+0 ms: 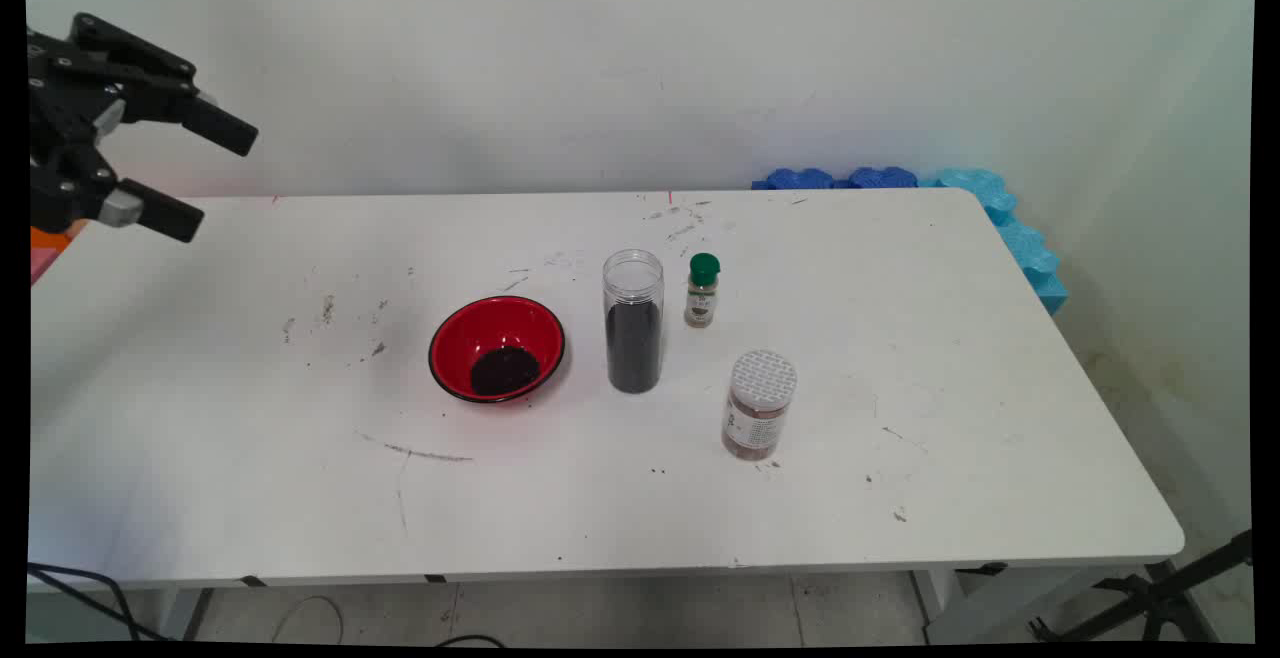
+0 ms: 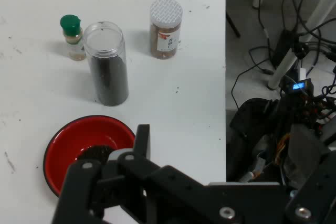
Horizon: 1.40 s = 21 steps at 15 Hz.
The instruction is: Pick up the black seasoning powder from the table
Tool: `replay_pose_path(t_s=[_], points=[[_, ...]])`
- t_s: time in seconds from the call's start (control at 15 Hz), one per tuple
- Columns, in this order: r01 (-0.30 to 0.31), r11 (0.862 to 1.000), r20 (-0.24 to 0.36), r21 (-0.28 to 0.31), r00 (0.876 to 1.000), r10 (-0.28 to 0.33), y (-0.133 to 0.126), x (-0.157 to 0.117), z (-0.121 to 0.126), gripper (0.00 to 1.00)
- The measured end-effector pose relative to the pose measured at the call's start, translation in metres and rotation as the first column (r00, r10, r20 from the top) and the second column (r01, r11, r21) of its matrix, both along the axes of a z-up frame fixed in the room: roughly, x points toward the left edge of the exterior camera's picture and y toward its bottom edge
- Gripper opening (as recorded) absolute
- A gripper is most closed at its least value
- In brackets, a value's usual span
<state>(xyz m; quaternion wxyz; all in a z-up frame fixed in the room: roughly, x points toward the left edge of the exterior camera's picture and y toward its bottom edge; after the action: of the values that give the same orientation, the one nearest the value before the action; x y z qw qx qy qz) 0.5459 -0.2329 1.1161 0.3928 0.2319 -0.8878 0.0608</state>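
My gripper [image 1: 218, 186] hangs open and empty above the table's far left corner, well away from everything on the table. A red bowl [image 1: 497, 348] with a dark heap inside sits mid-table. To its right stands a tall clear lidless jar [image 1: 633, 323], about two-thirds full of dark grains. Behind that is a small green-capped spice bottle [image 1: 702, 291]. Nearer the front stands a white-lidded jar [image 1: 758, 405] of brown contents. In the hand view one finger [image 2: 142, 139] rises over the bowl [image 2: 86, 150], with the tall jar [image 2: 106, 64], spice bottle [image 2: 72, 38] and white-lidded jar [image 2: 166, 29] beyond.
Blue foam pieces [image 1: 880, 178] line the table's back right corner and right edge [image 1: 1030, 248]. An orange and pink object [image 1: 50, 238] shows at the left edge. Cables and equipment [image 2: 283, 103] lie on the floor beside the table. A black stand leg [image 1: 1150, 598] is at the lower right.
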Motion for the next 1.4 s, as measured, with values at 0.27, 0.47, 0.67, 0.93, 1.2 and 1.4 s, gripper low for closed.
replay_pose_path(t_s=[0.27,0.47,0.67,0.93,1.2,1.4], points=[[-0.003,1.0,-0.002,0.001,1.0,0.003,-0.008,0.001,-0.003,1.0],[-0.004,1.0,-0.005,0.004,1.0,0.004,-0.018,0.002,-0.006,1.0],[-0.003,1.0,-0.007,0.006,1.0,0.003,-0.027,0.001,-0.009,1.0],[-0.007,1.0,-0.009,0.006,1.0,0.007,-0.041,-0.002,-0.019,1.0],[-0.037,0.999,-0.013,-0.002,0.999,0.037,-0.054,-0.013,-0.037,1.0],[-0.073,0.997,-0.004,-0.011,0.997,0.073,-0.064,-0.033,-0.06,1.0]])
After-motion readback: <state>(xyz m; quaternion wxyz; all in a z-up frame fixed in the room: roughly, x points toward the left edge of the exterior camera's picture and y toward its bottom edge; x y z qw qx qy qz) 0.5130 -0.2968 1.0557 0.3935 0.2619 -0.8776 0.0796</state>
